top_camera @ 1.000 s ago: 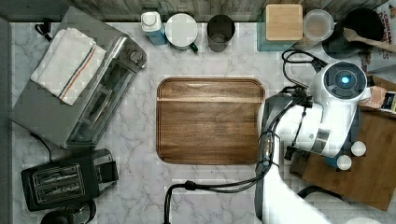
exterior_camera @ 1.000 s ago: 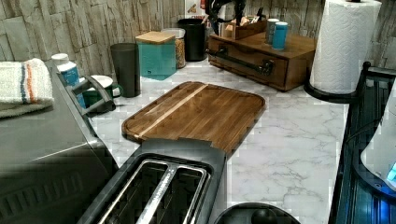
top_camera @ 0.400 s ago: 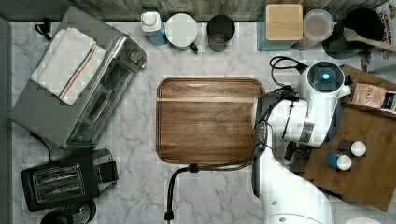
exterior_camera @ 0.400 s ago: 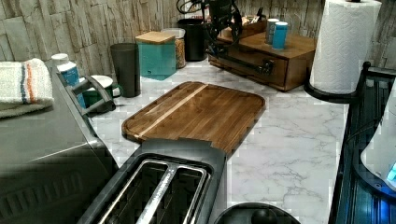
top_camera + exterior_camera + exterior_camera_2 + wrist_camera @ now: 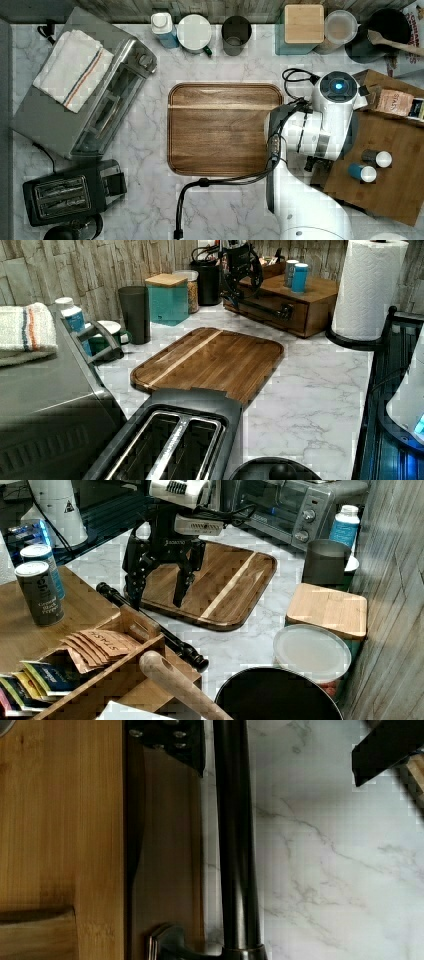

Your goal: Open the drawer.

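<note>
Gripper is over the drawer's bar handle, fingers spread wide, nothing held; in the right view one finger stands on the cabinet side of the bar, the other over the cutting board side — the bar sits between them. The drawer is the front face of the brown wooden cabinet at the top view's right edge, beside the board. The wrist view gives what the others cannot: the dark bar running lengthwise over the wood front, its metal mount at one end, one finger against the wood side and the other out over marble counter. The left view shows the drawer face head-on, apparently shut flush; the top view hides it under the arm. Counts: two capped canisters on the cabinet top, one paper towel roll, one toaster, one toaster oven with one folded towel on it.
</note>
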Available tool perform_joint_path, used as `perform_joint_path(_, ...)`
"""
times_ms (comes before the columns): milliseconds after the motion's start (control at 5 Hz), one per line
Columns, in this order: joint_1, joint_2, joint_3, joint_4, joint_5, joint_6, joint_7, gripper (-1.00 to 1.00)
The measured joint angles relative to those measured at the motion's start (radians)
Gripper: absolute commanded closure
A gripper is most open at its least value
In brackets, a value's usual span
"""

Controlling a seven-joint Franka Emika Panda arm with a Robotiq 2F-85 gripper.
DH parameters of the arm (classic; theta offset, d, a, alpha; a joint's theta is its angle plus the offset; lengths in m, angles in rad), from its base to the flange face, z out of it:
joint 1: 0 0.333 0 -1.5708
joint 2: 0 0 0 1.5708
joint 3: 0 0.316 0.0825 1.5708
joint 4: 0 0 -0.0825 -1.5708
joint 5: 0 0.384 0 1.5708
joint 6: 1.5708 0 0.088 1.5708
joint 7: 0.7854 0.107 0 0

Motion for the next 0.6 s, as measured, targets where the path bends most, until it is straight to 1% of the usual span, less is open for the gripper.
perform_joint_path(400,0.003,0.0,-0.005,-0.023,-0.001,0.129,0.0,-1.0)
perform_joint_path(600,0.001,0.003,-0.005,-0.025,-0.001,0.153,0.0,-1.0)
